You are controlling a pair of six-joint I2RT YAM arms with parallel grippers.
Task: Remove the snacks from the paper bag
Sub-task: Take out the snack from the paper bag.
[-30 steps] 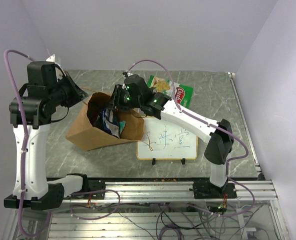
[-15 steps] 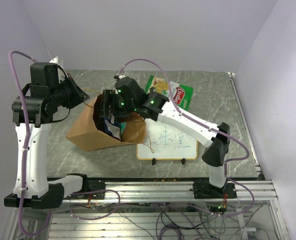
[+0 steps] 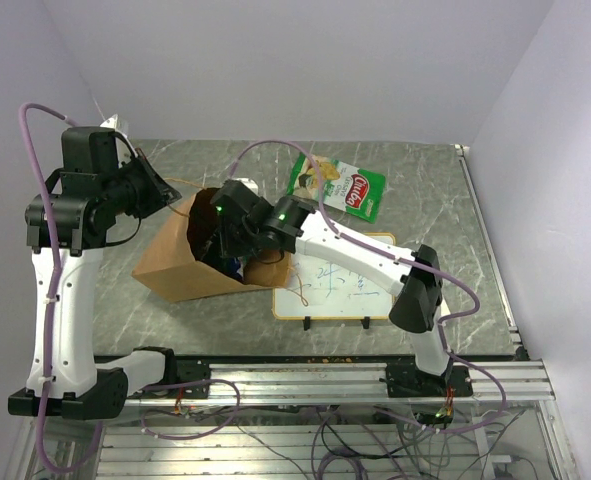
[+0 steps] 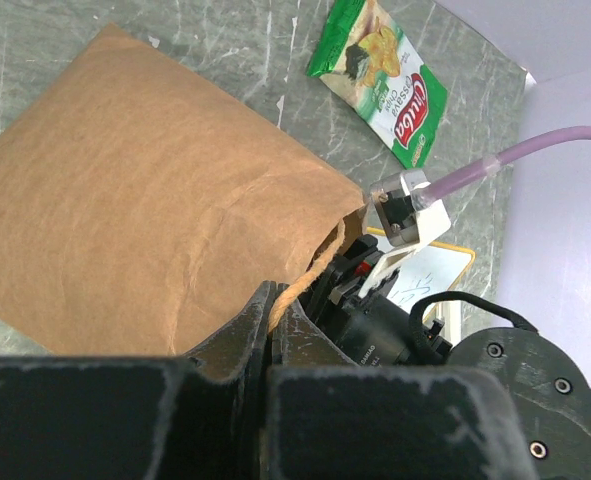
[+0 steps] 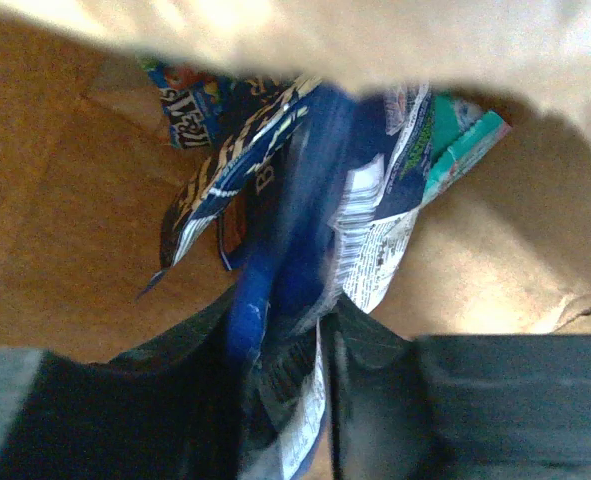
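Observation:
The brown paper bag (image 3: pixel 170 262) lies on its side, its mouth facing right. My left gripper (image 4: pixel 272 300) is shut on its string handle (image 4: pixel 310 275) and holds the mouth up. My right gripper (image 5: pixel 310 340) reaches deep into the bag, so the top view shows only its wrist (image 3: pixel 230 215). Its jaws are closing round a dark blue wrapper (image 5: pixel 305 200) with white lettering. More snacks lie behind it in the bag: a blue packet (image 5: pixel 190 100) and a teal one (image 5: pixel 455 135). A green chip bag (image 3: pixel 337 186) with a red logo lies flat on the table behind the paper bag.
A framed whiteboard (image 3: pixel 335 290) with blue writing lies to the right of the bag, partly under my right arm. The table's right edge has a metal rail (image 3: pixel 485 240). A white wall stands close behind.
My right gripper has moved down deeper into the bag and is closing on the dark blue wrapper. The left gripper keeps hold of the handle, barely moved.

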